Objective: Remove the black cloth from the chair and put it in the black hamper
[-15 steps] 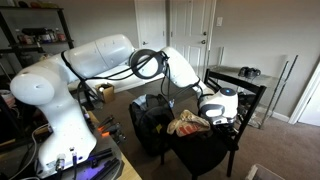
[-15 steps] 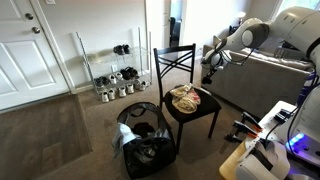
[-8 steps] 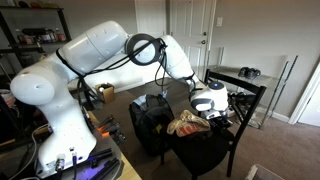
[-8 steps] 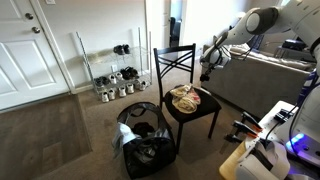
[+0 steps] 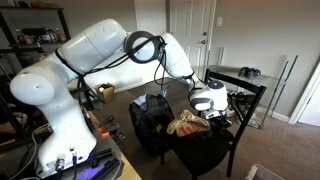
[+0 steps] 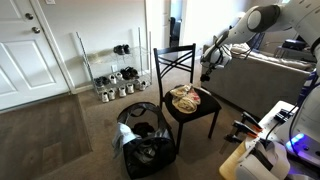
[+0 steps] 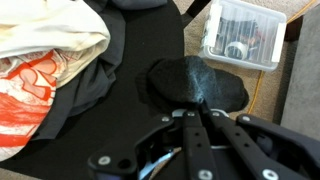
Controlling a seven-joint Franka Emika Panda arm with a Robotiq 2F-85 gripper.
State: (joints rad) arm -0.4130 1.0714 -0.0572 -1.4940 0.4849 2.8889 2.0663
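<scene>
In the wrist view my gripper (image 7: 190, 112) has its fingers pressed together on a bunched black cloth (image 7: 195, 85), held over the black chair seat (image 7: 140, 120). A pile of light and orange-patterned clothes (image 7: 45, 60) lies on the seat beside it. In both exterior views the gripper (image 5: 214, 117) (image 6: 208, 68) hangs at the chair (image 6: 175, 60), near its back edge, beside the clothes pile (image 5: 188, 124) (image 6: 187, 98). The black hamper (image 5: 150, 120) (image 6: 145, 150) stands open on the floor next to the chair. The black cloth is too dark to make out in the exterior views.
A clear plastic box (image 7: 245, 35) lies on the carpet past the seat edge. A shoe rack (image 6: 115, 80) and white door (image 6: 25, 50) stand behind the chair. A grey sofa (image 6: 270, 85) and a dark side table (image 5: 245, 85) stand close to the arm.
Over the last second the arm lifted its elbow and the wrist shifted slightly toward the chair's middle. In the last half second nothing visibly moved.
</scene>
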